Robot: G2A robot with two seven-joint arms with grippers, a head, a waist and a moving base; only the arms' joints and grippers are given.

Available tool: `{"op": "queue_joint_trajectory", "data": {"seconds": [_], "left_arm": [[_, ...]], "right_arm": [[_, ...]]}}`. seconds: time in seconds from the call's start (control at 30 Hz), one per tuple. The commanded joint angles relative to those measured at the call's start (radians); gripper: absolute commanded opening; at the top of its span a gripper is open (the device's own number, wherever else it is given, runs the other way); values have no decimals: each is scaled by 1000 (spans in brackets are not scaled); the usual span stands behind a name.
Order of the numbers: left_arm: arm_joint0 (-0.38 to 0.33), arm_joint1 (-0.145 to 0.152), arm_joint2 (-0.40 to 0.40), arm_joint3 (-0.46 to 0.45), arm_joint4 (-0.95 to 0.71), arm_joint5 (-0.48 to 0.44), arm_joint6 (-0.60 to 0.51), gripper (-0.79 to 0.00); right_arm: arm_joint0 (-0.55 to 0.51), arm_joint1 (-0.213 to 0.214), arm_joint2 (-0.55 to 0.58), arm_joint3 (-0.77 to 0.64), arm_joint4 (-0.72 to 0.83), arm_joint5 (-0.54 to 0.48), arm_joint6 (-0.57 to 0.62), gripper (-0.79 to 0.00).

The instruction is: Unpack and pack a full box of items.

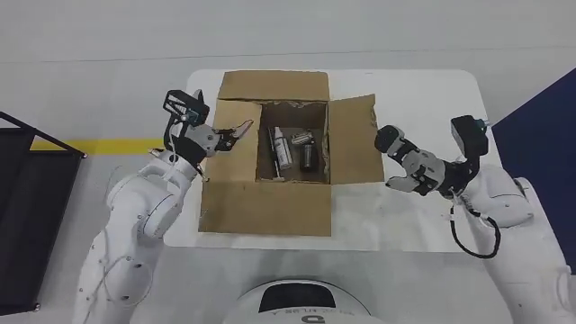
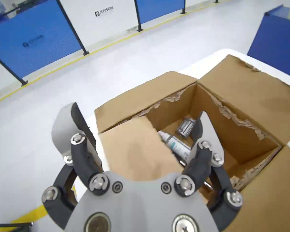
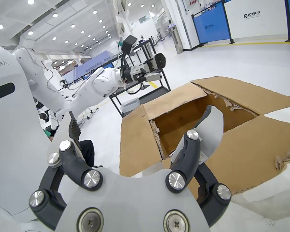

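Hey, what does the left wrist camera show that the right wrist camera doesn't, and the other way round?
The left wrist view looks down into the box and catches its contents: a white tube and a metal cylinder lying on the bottom. The right wrist view sits lower, so the box's bottom is hidden. Instead it catches the left gripper, open, across the box, with the open right gripper in front. Both share the open cardboard box, its flaps folded out and its edges torn.
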Motion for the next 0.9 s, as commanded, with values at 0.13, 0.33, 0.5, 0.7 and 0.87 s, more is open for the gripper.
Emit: {"op": "queue_joint_trajectory", "data": {"seconds": [0.13, 0.33, 0.5, 0.7, 0.87], "left_arm": [[36, 12, -159, 131, -211, -132, 22, 0], [6, 16, -143, 245, -180, -129, -5, 0], [-21, 15, -131, 328, -192, -130, 27, 0], [-34, 15, -108, 377, -193, -141, 54, 0], [-60, 13, -86, 437, -285, -207, 64, 0]], "right_arm": [[-2, 2, 35, 33, -61, 0, -10, 0], [-4, 1, 28, 14, -70, 0, -11, 0], [29, 10, -66, -94, -169, 10, 10, 0], [269, 7, -295, -43, -152, 168, 148, 0], [322, 2, -337, -16, -135, 220, 166, 0]]}}
